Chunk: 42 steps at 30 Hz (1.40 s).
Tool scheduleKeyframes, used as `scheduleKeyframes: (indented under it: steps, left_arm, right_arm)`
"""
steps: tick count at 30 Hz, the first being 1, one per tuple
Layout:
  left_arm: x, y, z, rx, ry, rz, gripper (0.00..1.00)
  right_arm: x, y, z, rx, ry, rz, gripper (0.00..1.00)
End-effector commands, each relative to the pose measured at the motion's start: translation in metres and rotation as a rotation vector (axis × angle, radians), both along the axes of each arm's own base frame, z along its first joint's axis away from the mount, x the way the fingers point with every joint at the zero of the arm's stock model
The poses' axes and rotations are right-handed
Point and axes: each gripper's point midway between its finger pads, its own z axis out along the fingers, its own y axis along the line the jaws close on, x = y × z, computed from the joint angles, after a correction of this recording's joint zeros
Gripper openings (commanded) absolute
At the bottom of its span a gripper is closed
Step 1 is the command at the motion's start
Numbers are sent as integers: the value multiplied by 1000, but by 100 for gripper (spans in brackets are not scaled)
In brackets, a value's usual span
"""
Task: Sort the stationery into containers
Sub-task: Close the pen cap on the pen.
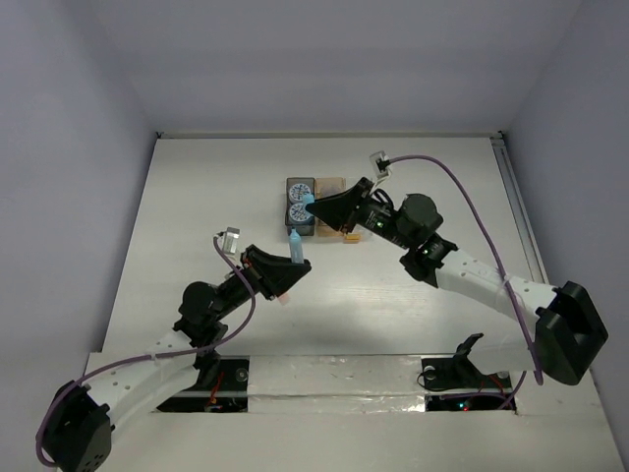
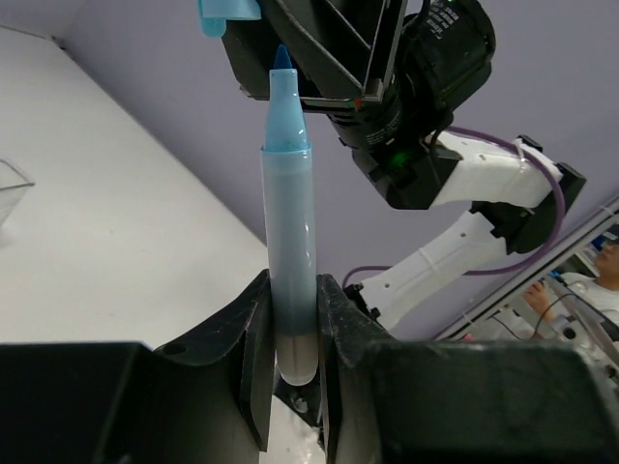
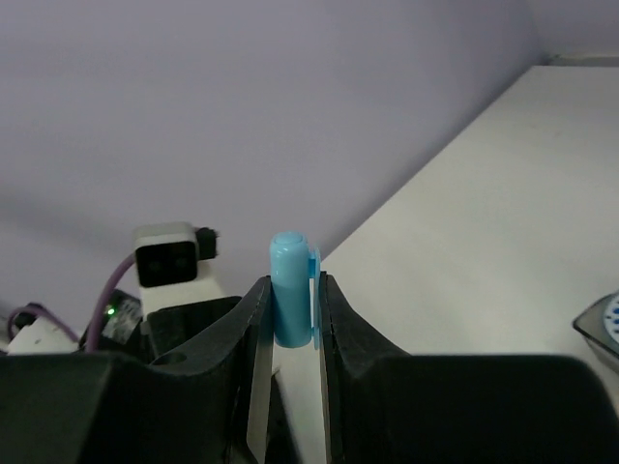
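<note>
Firmly clamped in the left gripper, light-blue marker with long axis pointing far toward the cap, pinched in the right gripper just beyond the tip, beside the containers.

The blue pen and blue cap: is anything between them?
Nothing. In the left wrist view only a gap separates the tip of the blue pen from the blue cap.

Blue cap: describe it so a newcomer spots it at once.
Start at the row of containers mid-table in the top view; the right gripper reaches over them. Pinched in its jaws is the cap: a short light blue stub with a clip, unlike the long uncapped marker in the left gripper.
</note>
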Motion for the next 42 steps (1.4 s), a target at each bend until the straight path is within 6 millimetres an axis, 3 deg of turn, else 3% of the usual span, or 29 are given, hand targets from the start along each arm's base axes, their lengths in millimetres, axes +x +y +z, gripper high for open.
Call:
scheduleKeyframes:
  steps: [1,10,30,42]
  left_arm:
    - [-22,1,44,-124,-94,-94,0]
    - [-25,0,47,-135,-96,-119,0]
    - [-23,-2,40,-125,-81,-124,0]
    - [-23,-4,37,-125,-72,-132,0]
  right_arm:
    - [-28,3,34,119,-111,133,0]
    - [-42,11,34,154,-99,243,0]
    - [-46,25,35,180,-87,263,1]
    - [-40,21,40,208,-86,224,4]
